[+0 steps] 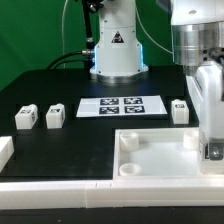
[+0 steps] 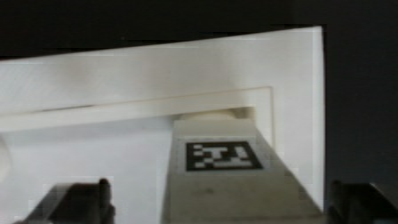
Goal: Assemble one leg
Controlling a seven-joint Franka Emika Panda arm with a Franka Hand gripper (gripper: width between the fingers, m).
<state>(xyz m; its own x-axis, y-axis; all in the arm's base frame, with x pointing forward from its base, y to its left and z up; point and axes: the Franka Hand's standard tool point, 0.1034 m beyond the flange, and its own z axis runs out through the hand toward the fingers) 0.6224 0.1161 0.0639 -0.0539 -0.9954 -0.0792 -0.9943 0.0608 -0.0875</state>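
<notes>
The gripper [image 1: 212, 150] hangs at the right edge of the exterior frame over the tray [image 1: 150, 160], jaws spread and holding nothing. In the wrist view a tagged leg [image 2: 224, 170] stands between the dark fingertips [image 2: 75, 203], untouched. Other legs [image 1: 26, 118] sit at mid-left, another [image 1: 180, 110] right of the marker board [image 1: 120, 105].

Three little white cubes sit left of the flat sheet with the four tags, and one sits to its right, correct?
Yes. The exterior view shows three on its left of the marker board: the outer leg, the inner leg and one cut off at the left edge. The lone leg does sit on its right.
</notes>
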